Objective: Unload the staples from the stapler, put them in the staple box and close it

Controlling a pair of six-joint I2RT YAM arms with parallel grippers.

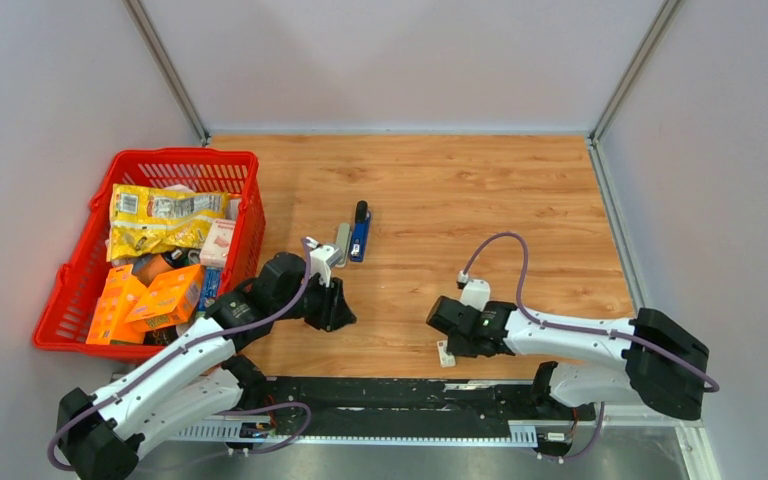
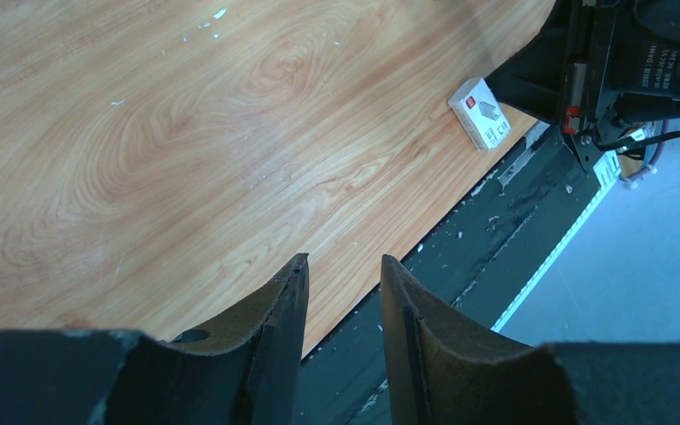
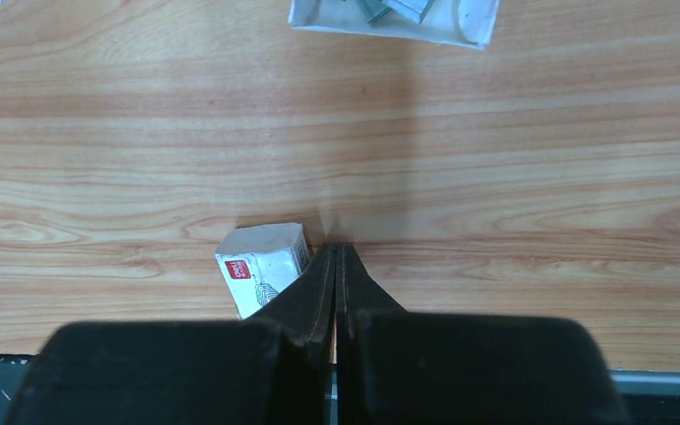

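The blue and black stapler lies mid-table with a grey strip-like part beside it. Grey staples rest in a white tray, which also shows in the top view. My left gripper hovers below the stapler and apart from it. In its wrist view the left gripper is open with nothing between the fingers. My right gripper is shut and empty, its tips low over the wood right beside a small white staple box.
A red basket full of packets stands at the left. The staple box lies close to the table's near edge. Grey walls close in the back and sides.
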